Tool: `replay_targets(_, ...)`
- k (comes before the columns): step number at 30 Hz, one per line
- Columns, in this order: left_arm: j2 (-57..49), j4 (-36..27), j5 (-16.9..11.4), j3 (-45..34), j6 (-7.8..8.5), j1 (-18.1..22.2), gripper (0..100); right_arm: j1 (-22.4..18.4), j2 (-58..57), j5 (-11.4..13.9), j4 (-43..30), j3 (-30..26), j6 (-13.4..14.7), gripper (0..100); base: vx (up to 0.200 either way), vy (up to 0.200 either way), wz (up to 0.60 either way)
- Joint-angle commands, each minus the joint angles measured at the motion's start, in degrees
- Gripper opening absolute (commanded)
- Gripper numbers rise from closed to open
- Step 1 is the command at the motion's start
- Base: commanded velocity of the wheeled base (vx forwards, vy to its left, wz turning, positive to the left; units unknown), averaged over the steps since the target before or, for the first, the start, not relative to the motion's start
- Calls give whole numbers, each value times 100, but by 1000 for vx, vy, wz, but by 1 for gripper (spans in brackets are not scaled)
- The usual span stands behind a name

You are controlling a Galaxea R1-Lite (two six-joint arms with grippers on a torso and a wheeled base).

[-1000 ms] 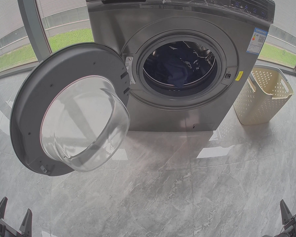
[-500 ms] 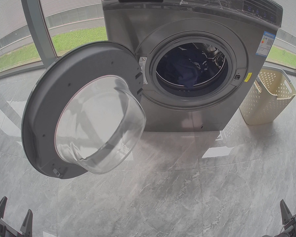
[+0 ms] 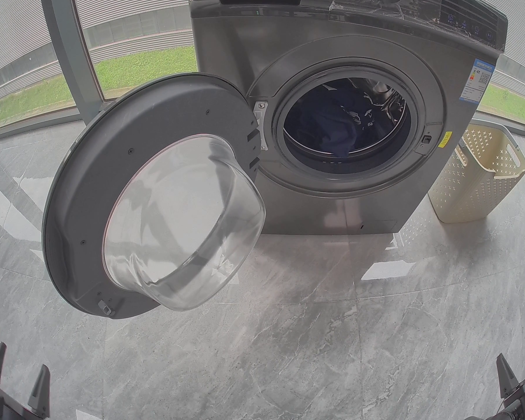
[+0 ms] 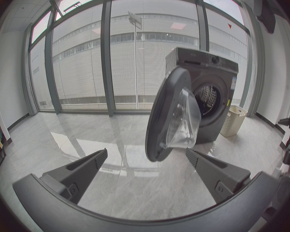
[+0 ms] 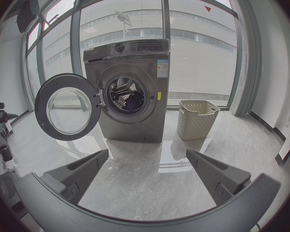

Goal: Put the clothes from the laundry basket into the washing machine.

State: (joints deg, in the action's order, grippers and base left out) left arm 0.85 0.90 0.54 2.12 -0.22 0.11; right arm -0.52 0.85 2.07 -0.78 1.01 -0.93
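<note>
Dark clothes [image 3: 332,125] are seen lying crumpled in the drum of the washing machine [image 3: 233,48]. Its round mouth is turned toward the robot, and its door [image 3: 93,170] is swung wide open to the left on its hinge. The cream laundry basket [image 3: 473,189] stands upright on the floor [image 3: 309,345] just beside the machine's right side, mouth upward. No garment can be made out above its rim, and its bottom is hidden. The heap is bunched, so no long axis can be told. Such fabric is judged to be light, soft and limp. It is best pinched at a raised fold near the middle, so that little is left trailing. The left gripper [image 4: 145,150] is spread wide with nothing held, and the right gripper [image 5: 147,151] likewise. Both are low and well apart from the machine and basket.
</note>
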Motion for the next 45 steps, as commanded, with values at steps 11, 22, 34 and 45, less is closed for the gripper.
replay_targets(11, 3193, 604, -906, 1792, -488, -380, 100, 0, -85, -5, -1, -57, 14, 100, 0, 0, 0)
replay_targets(22, 4793, 1536, -1319, 2266, -549, -389, 100, 0, -85, -5, -1, -57, 5, 100, 0, 0, 0)
replay_targets(34, 5434, 2256, -1442, 2240, -497, -723, 100, 0, -85, -5, -1, -57, 5, 100, 0, 0, 0)
replay_targets(45, 4837, 2186, -1407, 2003, -734, -3008, 100, 0, -85, -5, -1, -57, 5, 100, 0, 0, 0)
